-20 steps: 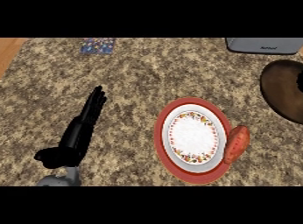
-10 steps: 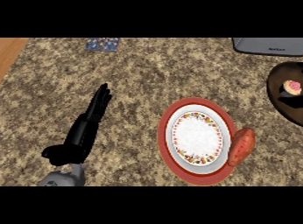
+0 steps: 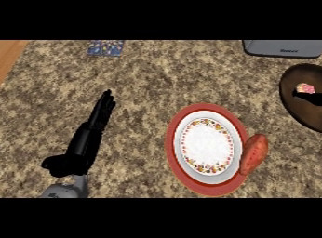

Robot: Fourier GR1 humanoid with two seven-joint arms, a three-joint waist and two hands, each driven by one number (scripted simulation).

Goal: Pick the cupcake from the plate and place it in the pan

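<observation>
**Cupcake in the pan, grip unclear**

Hovering at the right edge of the head view, the robot's black right hand [image 3: 320, 98] shows only as dark fingers reaching in over the dark round pan [image 3: 306, 111], with the small pink-topped cupcake [image 3: 303, 88] right at its fingertips. Whether those fingers are clamped on the cake or merely touching it, I cannot tell. The red-rimmed white plate with the speckled border [image 3: 206, 146] sits bare in the middle of the granite counter [image 3: 157, 79], an orange-red sweet potato [image 3: 253, 154] leaning at its right rim. The black left hand [image 3: 95, 128] lies straight-fingered on the counter, well apart, holding nothing.

The risk here, by my reckoning: the cupcake sits near the pan's upper rim, so the hand could tip it over as it moves.
</observation>
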